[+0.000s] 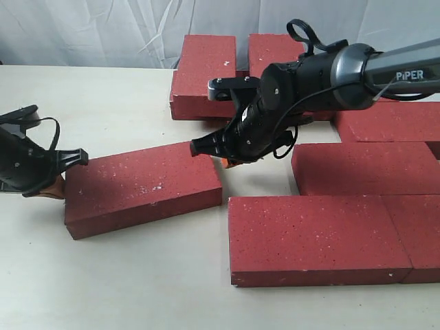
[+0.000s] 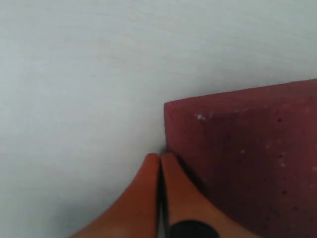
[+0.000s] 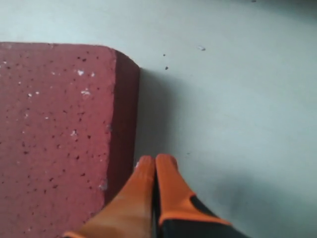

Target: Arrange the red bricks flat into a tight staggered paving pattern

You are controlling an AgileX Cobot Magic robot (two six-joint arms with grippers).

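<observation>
lying skewed on the table point(image 1: 103, 275), a loose brick point(image 1: 143, 187) is bracketed along its long axis: the left tool point(image 2: 159, 158), clenched and empty, is pressed at its outer short end, the right tool point(image 3: 156, 161), likewise clenched, beside the end nearest the laid bricks point(image 1: 320, 237).

Pale table point(image 1: 124, 289), white curtain point(image 1: 82, 31) (creased)

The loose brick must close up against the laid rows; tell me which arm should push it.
Left, probably. The left pincer, shut, sits at the loose brick's outer end, so a push would drive it toward the laid rows. The right pincer, also shut, stands at the inner end, in the way.
</observation>
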